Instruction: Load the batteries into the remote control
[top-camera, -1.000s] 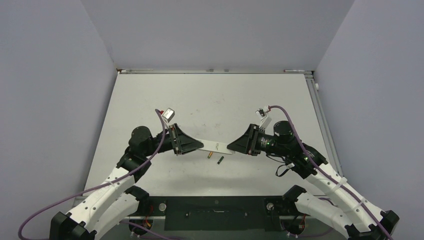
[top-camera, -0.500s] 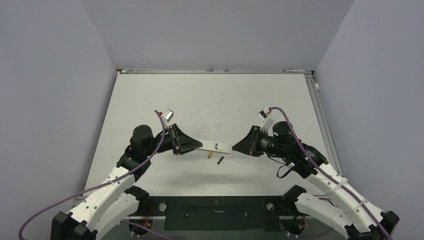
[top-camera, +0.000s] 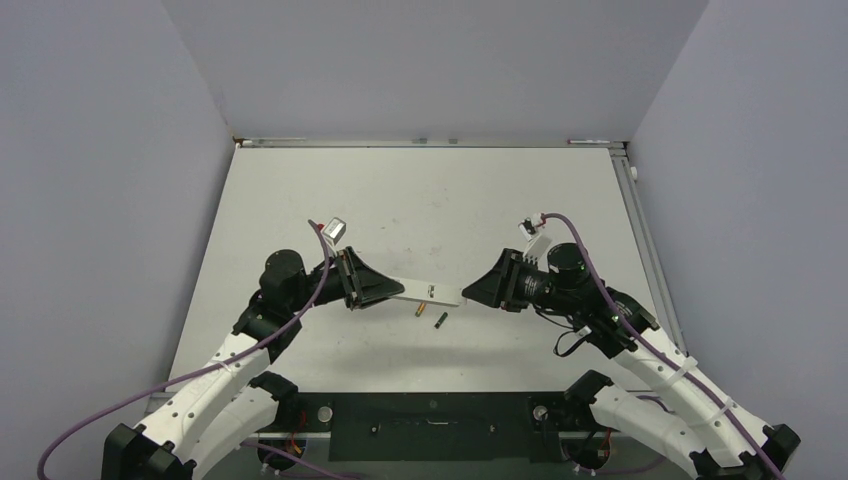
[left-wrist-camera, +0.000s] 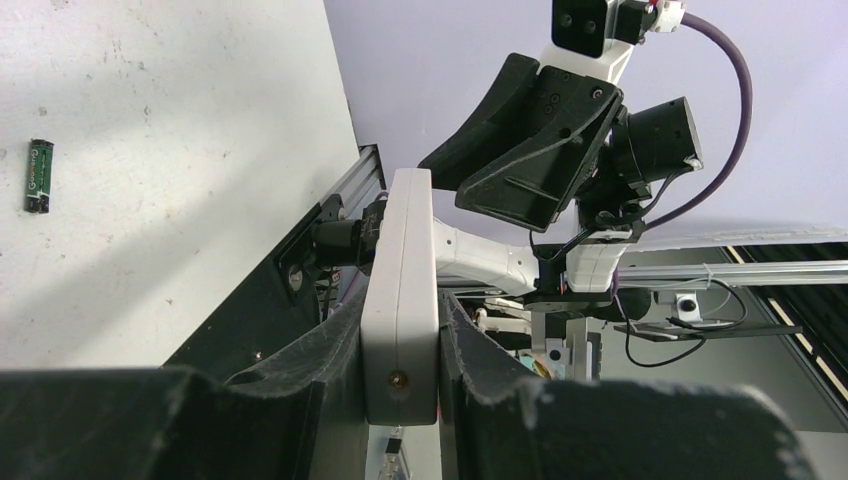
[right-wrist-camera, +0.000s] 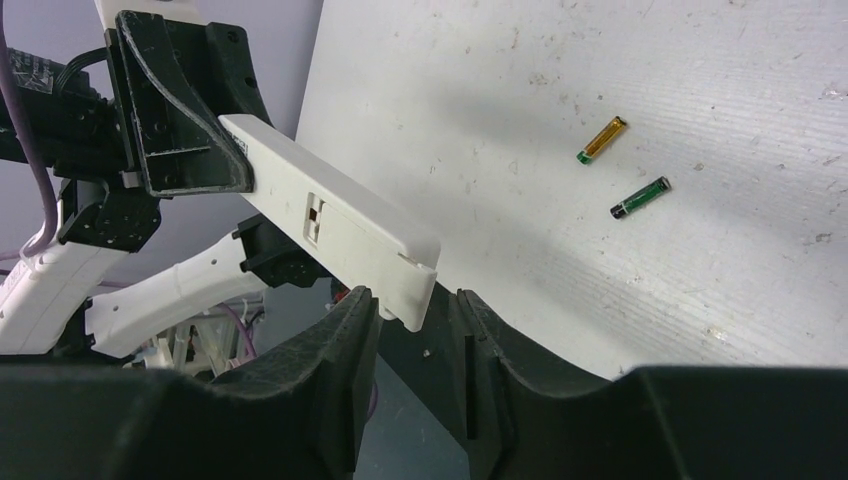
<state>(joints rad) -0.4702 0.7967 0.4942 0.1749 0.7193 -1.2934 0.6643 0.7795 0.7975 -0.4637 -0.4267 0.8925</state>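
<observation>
Top external, near edge first: both arms rise from the front of the bench (top-camera: 420, 190) and reach inward toward each other.

Next out, two batteries lie loose on the bench surface, close together but not touching. The gold-orange battery (top-camera: 419, 311) is on the left. The dark battery (top-camera: 439, 320) is slightly nearer and to its right. Neither tool touches them.

Just beyond the batteries, the remote control (top-camera: 430, 292) is held clear of the surface, its long axis running left to right between the two tools.

Left tool (top-camera: 400, 292): clenched on the remote's left end. Left wrist view confirms this, with the white bar wedged between both fingers, its narrow edge toward the camera.

Right tool (top-camera: 465, 294): released. In the right wrist view the fingers (right-wrist-camera: 350, 340) stand parted with the remote's free end at the mouth of the gap. A sliver of space shows on one side, so there is no clamp. The face toward that camera shows a rectangular cover outline with a small dark notch.

Farther back: bare, scuffed bench running to the rear wall.
</observation>
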